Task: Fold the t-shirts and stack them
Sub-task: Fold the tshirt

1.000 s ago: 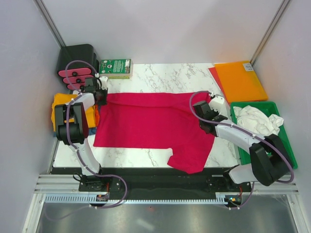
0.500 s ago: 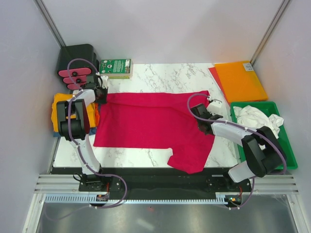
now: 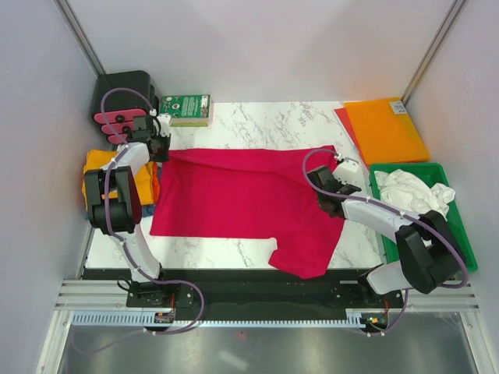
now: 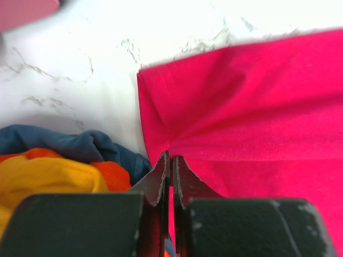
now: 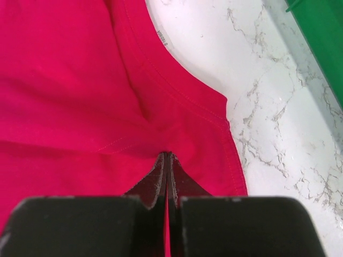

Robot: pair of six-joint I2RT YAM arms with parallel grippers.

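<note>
A crimson-red t-shirt lies spread on the marble table, one sleeve hanging toward the front edge. My left gripper is shut on its far left corner; the left wrist view shows the pinched red cloth at my closed fingertips. My right gripper is shut on the shirt's right edge near the collar, cloth puckering at the closed tips. A folded golden-yellow and blue pile sits at the left edge and also shows in the left wrist view. A white shirt lies crumpled in the green tray.
A green tray stands at the right. A stiff orange sheet lies at the back right. A green box and a black cabinet with pink drawers stand at the back left. Bare marble shows behind the shirt.
My left gripper has shifted slightly toward the back with the shirt corner. My right gripper has moved a little toward the front, still on the shirt's right edge.
</note>
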